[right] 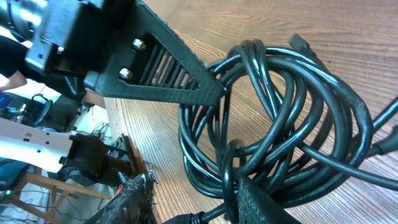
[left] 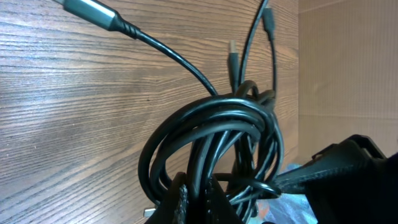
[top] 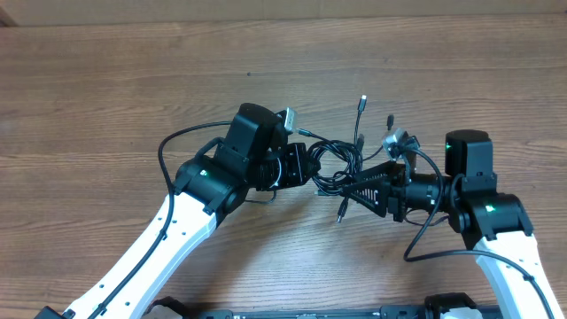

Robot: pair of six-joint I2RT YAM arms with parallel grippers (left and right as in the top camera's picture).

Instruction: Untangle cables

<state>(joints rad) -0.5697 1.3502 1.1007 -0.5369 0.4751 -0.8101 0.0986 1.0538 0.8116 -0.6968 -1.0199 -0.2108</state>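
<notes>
The cables (top: 335, 164) are a knot of black loops held up above the table, between my two grippers. My left gripper (top: 306, 168) reaches in from the left. In the left wrist view it (left: 199, 190) is shut on one black strand of the coil (left: 211, 137). My right gripper (top: 353, 190) comes in from the right and stands open (right: 198, 196). One of its fingers (right: 264, 199) is pushed against the loops (right: 273, 124), and the other finger (right: 134, 196) is out over bare wood.
Loose plug ends stick out of the knot at the back (top: 361, 104) and at the front (top: 339, 215). Silvery cameras sit on the left wrist (top: 289, 118) and the right wrist (top: 396, 138). The wooden table (top: 106, 80) stretches left and back.
</notes>
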